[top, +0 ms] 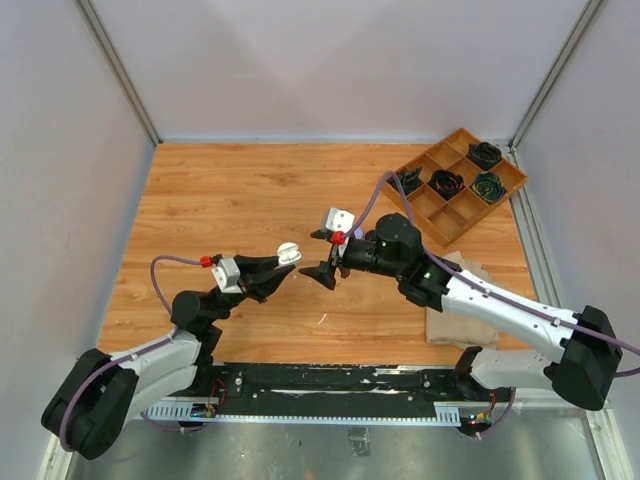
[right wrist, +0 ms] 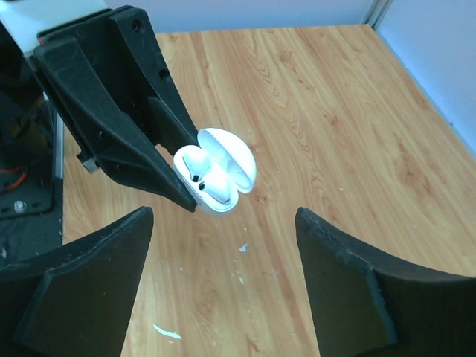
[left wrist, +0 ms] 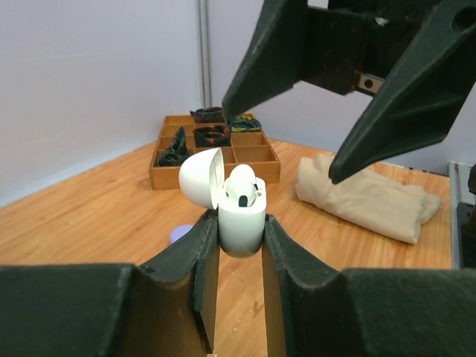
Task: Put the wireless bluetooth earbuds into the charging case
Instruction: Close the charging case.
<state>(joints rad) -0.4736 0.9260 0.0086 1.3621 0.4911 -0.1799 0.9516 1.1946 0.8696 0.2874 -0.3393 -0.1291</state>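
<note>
Clutter is confined to my right side: a wooden compartment tray sits at the far right corner of the bench, with dark bundled items in several of its cells. A folded beige cloth lies nearer, partly under my right arm. A thin white sliver rests on the wood below the spot where my two arms meet. In the left wrist view a small lavender shape peeks out on the bench behind one finger. I cannot tell what it is.

My left end effector is clamped narrow on the lower half of the white charging case and holds it clear of the bench. The case's lid is flipped open and two white earbuds are seated inside. My right end effector is spread wide and grips nothing. It is raised just beside the case and faces it across a small gap of open air. Its own camera frames the case between the two splayed fingers without contact.

The surface is warm wood-grain laminate, walled on three sides by pale panels joined with metal corner posts. A black rail runs along the near edge, where both arm bases are bolted.
</note>
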